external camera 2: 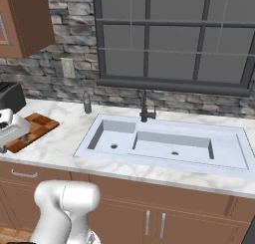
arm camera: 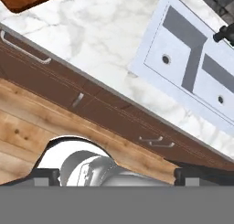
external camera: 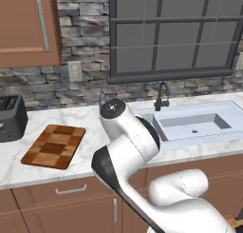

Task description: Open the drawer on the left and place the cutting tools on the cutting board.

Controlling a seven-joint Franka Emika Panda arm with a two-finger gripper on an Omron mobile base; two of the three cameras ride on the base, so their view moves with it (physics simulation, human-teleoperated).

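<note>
Drawer [external camera: 71, 191] shut, front flush, bar handle untouched; it sits directly below the cutting board [external camera: 54, 145], under the counter edge. Cutting tools not seen, presumably inside. Board bare on the marble counter [external camera: 90, 127], just right of the black toaster [external camera: 12, 117]. Sink [external camera: 197, 124] well to the board's right, faucet behind it. Gripper [arm camera: 116, 175] hangs above the floor in front of the cabinets, fingers [arm camera: 45, 176] spread wide, holding nothing. Judged: nothing done yet; opening, both pick-ups remain. No readable writing or labels anywhere
</note>
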